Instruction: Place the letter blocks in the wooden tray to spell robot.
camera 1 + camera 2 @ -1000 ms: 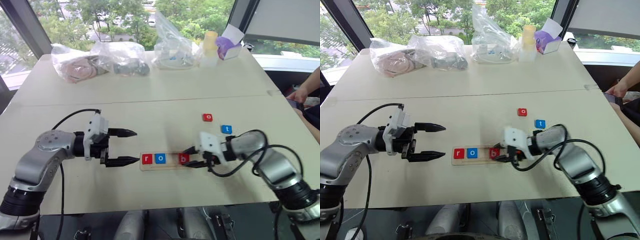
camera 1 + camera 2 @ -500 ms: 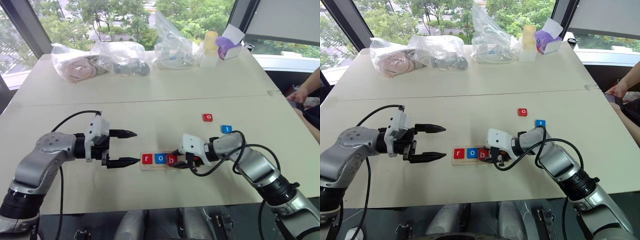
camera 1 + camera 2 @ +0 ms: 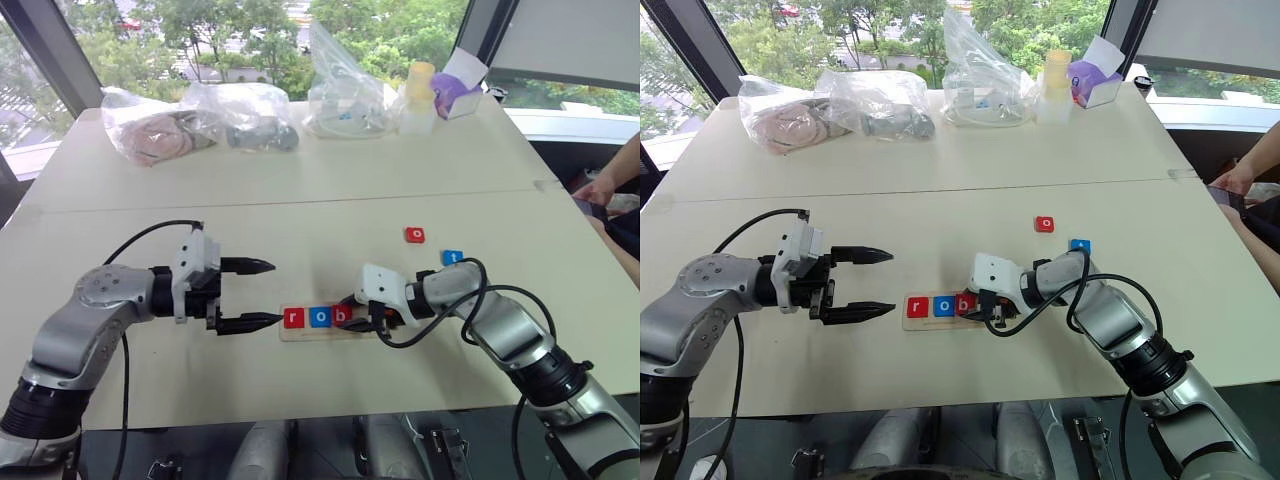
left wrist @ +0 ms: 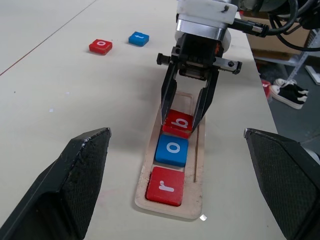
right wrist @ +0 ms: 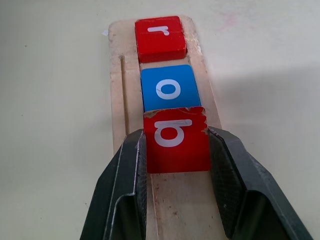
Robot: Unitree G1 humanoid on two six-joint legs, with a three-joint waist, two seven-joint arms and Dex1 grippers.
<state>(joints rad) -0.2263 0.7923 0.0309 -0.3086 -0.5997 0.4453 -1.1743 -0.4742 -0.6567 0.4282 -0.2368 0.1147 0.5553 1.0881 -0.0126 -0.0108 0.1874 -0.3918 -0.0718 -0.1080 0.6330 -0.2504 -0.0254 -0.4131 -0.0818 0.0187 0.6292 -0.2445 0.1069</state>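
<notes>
Right pincer [image 4: 186,116] is squeezed shut on the flat red square block with a white letter b [image 5: 176,139], one black finger on each side edge. It holds the block low inside the long pale wooden tray [image 4: 191,192], right up against the blue square block with a white o [image 4: 171,150]. I think it grips the sides so it can push the b snug against its neighbour and let it drop flat into the hollow. Just past the blue o, further from this pincer, lies the red square block with a white r [image 4: 165,185] at the tray's end.

Left pincer [image 3: 255,294] hangs wide open with nothing in it, just off the r end of the tray, its two black fingers pointing along the tray toward the right pincer. It looks like it is waiting out of the way.

Behind the right pincer, well apart from it on the pale tabletop [image 3: 300,215], rest a second red o block [image 3: 415,235] and a blue t block [image 3: 453,258]. They are still loose, so two spaces are left to fill.

The tray's long side runs from one pincer to the other, and the letters read r, o, b starting from the left pincer's end. The b sits straight in line with the others, not crooked.
</notes>
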